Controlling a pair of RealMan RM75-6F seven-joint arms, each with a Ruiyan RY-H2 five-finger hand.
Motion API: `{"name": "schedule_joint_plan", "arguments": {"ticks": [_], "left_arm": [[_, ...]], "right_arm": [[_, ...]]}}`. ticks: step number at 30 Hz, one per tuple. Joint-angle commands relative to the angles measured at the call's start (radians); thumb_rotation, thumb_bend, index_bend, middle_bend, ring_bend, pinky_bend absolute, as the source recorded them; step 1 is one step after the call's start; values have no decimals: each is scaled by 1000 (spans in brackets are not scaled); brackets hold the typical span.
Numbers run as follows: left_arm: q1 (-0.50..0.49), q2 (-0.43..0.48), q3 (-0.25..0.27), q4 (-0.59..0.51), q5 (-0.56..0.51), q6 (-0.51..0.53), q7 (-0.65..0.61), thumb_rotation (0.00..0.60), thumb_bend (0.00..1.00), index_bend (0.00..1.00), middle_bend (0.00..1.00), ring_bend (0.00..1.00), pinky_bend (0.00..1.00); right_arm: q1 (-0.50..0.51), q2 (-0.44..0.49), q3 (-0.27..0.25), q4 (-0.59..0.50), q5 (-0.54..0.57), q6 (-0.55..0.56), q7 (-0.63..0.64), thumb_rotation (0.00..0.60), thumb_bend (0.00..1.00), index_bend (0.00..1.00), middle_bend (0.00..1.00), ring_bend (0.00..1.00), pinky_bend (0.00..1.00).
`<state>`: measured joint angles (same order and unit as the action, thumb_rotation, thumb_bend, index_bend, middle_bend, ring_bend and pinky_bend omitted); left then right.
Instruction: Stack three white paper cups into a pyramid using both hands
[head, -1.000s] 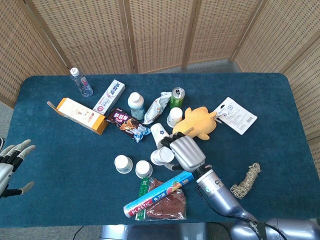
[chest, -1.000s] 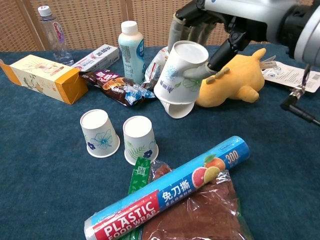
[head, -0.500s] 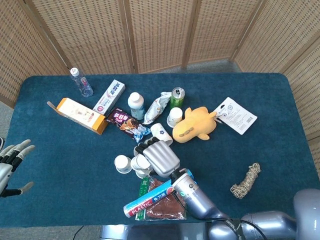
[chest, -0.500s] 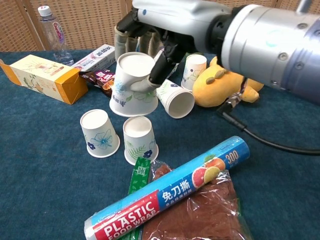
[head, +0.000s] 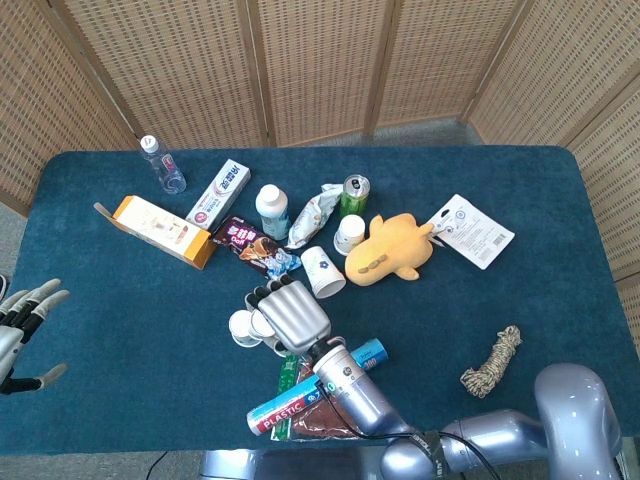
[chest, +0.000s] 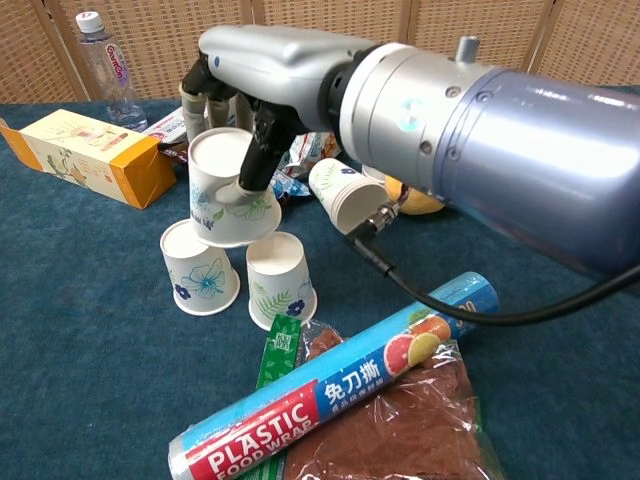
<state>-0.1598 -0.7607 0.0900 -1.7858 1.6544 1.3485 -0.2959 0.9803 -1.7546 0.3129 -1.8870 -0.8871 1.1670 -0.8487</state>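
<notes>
Two white paper cups stand upside down side by side on the blue cloth, the left cup (chest: 198, 268) with a blue flower and the right cup (chest: 280, 280) with green leaves. My right hand (chest: 240, 95) grips a third upturned cup (chest: 228, 195) just above them, mostly over the left one; I cannot tell whether it touches. In the head view my right hand (head: 290, 315) hides most of these cups, and only parts of them peek out. My left hand (head: 25, 325) hovers with spread fingers off the table's left edge, holding nothing.
A spare cup (chest: 340, 195) lies on its side behind the stack. A plastic wrap roll (chest: 340, 385) and brown bag (chest: 400, 430) lie in front. Behind are an orange box (chest: 85, 155), water bottle (chest: 105, 60) and yellow plush toy (head: 390, 250); rope (head: 490, 362) lies to the right.
My right hand has carried its cup leftward and down, from beside the plush toy to just over the two standing cups. The left hand has not moved.
</notes>
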Motion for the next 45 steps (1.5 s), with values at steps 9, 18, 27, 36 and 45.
{"name": "schedule_joint_plan", "arguments": {"ticks": [9, 18, 27, 36, 45], "left_arm": [[-2, 3, 0, 9, 3, -2, -17, 600, 295, 0, 0, 0, 0], [-2, 5, 1, 10, 5, -1, -23, 600, 294, 0, 0, 0, 0], [-4, 4, -1, 14, -1, -6, -23, 600, 294, 0, 0, 0, 0], [-2, 6, -3, 17, -3, -1, -29, 600, 295, 0, 0, 0, 0], [0, 6, -2, 13, 2, 2, -24, 600, 295, 0, 0, 0, 0]], "right_arm": [[25, -45, -15, 37, 19, 24, -6, 600, 373, 435, 490, 375, 335], [37, -51, -18, 44, 36, 33, -11, 600, 366, 429, 491, 375, 335], [44, -47, -29, 46, 41, 36, -15, 600, 268, 270, 474, 367, 335], [39, -25, -24, 16, 24, 44, 7, 600, 219, 138, 452, 359, 335], [45, -13, -27, -14, 32, 41, 8, 600, 203, 123, 431, 342, 335]]}}
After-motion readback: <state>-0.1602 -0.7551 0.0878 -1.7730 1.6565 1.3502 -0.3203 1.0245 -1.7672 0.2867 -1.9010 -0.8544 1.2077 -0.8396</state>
